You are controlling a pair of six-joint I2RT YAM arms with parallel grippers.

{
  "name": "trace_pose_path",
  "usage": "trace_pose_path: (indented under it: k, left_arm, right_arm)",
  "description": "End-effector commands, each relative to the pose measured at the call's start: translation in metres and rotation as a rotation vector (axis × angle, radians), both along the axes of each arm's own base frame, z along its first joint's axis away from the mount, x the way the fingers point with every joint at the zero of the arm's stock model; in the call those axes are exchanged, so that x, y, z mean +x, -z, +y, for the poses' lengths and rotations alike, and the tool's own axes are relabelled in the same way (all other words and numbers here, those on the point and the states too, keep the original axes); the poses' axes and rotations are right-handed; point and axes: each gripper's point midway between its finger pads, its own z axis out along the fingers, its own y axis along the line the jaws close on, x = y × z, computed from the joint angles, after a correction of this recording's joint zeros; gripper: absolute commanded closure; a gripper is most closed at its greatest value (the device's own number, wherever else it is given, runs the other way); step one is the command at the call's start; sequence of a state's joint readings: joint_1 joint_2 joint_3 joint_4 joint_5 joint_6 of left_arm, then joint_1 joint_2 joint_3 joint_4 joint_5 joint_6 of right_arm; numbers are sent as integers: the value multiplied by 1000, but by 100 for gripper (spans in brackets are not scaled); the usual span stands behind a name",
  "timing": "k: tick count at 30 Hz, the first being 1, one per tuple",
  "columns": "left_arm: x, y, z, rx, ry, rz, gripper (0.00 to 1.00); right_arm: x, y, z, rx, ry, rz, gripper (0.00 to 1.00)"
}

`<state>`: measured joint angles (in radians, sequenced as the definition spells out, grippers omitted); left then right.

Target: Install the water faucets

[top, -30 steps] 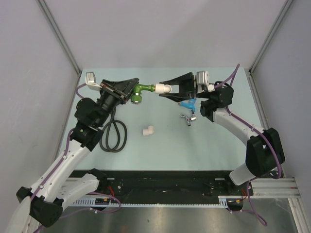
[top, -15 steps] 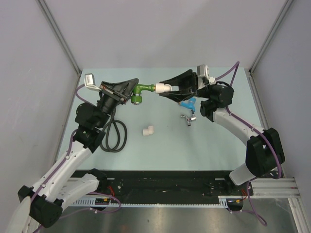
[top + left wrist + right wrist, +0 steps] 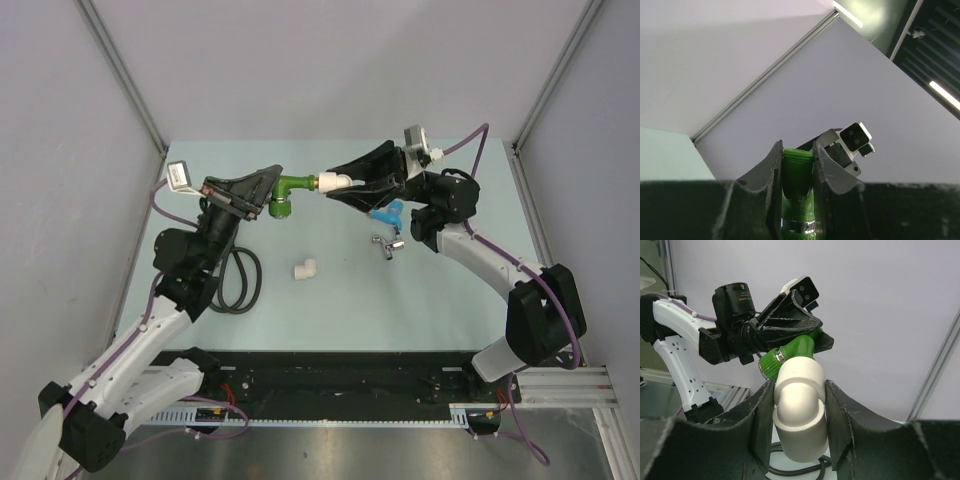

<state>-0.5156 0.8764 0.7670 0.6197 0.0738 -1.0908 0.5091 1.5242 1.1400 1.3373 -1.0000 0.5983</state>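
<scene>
The bright green plastic faucet (image 3: 289, 186) is held over the far middle of the pale green table (image 3: 450, 310). Your left gripper (image 3: 272, 183) is clamped tight on its left end. Its right end meets a white plastic elbow fitting (image 3: 335, 182), which your right gripper (image 3: 342, 188) pinches between both fingers (the fitting fills the gap in the wrist view). A blue faucet and a small chrome faucet (image 3: 386, 230) lie on the table just near of the right gripper. A second white elbow fitting (image 3: 306, 268) lies nearer, mid-table, and a coiled black hose (image 3: 235, 280) lies to its left.
</scene>
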Motion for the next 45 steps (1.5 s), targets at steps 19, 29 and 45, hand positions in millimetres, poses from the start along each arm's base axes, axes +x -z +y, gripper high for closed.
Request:
trace_pose_path:
  k: [19, 29, 45]
  left_arm:
    - [-49, 1, -31, 215, 101, -415, 100]
    - [-60, 12, -37, 307, 102, -548, 100]
    - [-74, 32, -50, 469, 128, -764, 100]
  right_arm:
    - [-17, -43, -3, 78, -52, 180, 100]
    - [-21, -43, -1, 63, -95, 276, 100]
    - [-19, -41, 3, 26, -141, 500, 100]
